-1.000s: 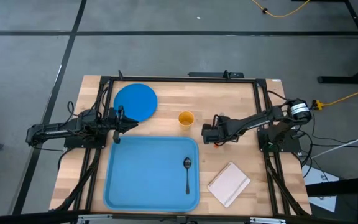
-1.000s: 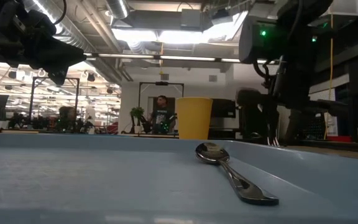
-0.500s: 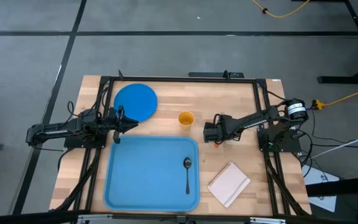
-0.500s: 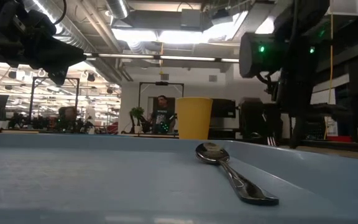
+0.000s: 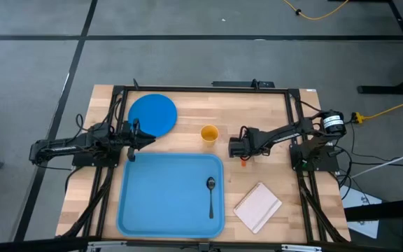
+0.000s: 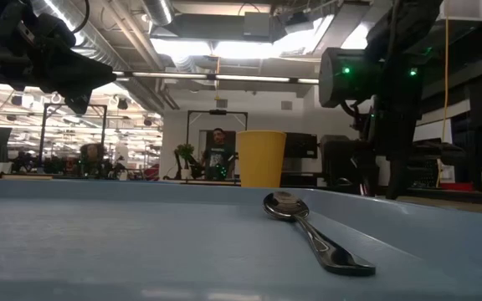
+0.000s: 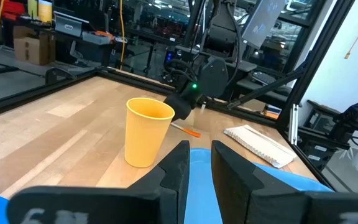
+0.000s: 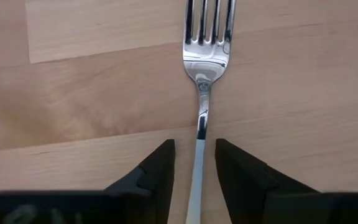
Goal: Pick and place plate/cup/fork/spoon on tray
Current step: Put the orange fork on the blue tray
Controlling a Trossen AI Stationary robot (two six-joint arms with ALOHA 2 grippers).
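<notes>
At centre right of the high view the right gripper (image 8: 195, 167), fingers parted astride the thin fork (image 8: 202, 74), may pinch crookedly and flick it; left gripper (image 7: 196, 168) waits slightly open

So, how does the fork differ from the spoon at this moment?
The spoon already lies inside the tray, while the fork still lies on the bare wooden table, outside the tray. The spoon is shiny metal all over; the fork has bright silver tines. Nothing is near the spoon, whereas the right gripper sits over the fork with one of its fingers on each side of the handle. Both are slim and lie flat.
</notes>
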